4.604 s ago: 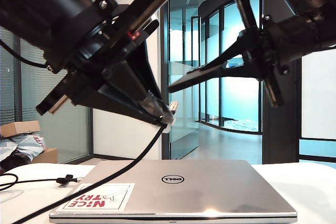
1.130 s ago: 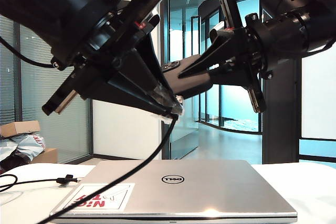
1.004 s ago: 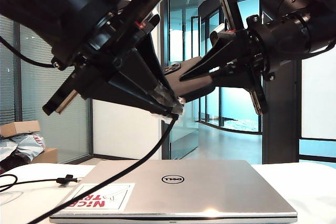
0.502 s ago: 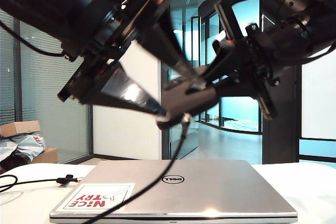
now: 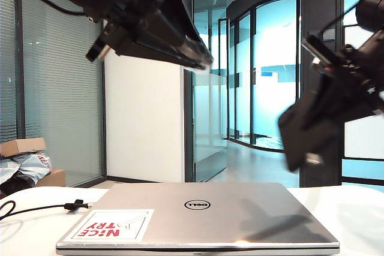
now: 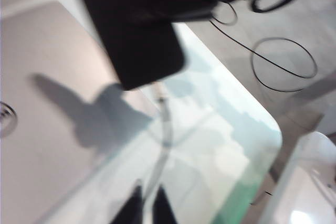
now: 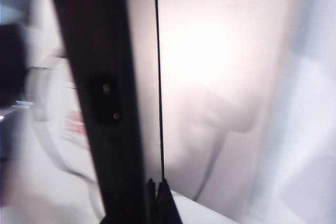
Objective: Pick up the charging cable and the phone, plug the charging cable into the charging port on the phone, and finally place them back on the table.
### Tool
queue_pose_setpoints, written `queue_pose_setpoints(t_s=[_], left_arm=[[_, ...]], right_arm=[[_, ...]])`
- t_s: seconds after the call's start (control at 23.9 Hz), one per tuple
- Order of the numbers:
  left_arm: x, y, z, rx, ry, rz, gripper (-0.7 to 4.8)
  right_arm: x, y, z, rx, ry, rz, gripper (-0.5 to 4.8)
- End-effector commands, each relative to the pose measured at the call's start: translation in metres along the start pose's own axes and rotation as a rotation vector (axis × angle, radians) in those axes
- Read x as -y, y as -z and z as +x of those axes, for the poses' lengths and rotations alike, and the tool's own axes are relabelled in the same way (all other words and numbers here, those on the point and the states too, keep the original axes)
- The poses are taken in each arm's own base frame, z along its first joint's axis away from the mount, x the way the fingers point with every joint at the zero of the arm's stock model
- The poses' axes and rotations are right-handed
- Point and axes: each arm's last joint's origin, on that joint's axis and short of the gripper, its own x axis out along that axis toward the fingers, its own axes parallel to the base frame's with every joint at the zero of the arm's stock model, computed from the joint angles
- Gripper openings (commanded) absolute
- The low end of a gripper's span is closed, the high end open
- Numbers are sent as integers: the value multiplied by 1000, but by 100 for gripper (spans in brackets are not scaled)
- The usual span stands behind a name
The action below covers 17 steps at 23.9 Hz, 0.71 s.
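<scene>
— Well, the left end effector (image 5: 201, 64) hangs high above the silver laptop (image 5: 198, 217), fingers pinched together, nothing visibly in them.
— And the right end effector (image 7: 157, 195)?
— Clamped on the flat matte-black phone (image 5: 309, 130), tilted over the laptop's right side. The thin black charging cable (image 5: 36, 208) hangs from the phone, plugged into it.

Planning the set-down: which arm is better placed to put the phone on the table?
Right. Its end effector grips the phone low above the table; the left end effector is shut, empty and raised high.
</scene>
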Motion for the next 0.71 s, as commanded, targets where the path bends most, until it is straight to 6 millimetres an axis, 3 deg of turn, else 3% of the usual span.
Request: queue_pose_setpoints(t_s=[0.04,0.29,0.71], left_arm=[[-19,-6,-8,15,-74,21,-6],[-47,-8,-20,-3,-178,1,-6],[-66,-12,-38,26,-255,-9,-6]], right_arm=[[4,-3,-28,-107,215,-104,-6],[20,-6,-35,-159,246,-3,-6],[53,-9,2,-255,254,48,-6]])
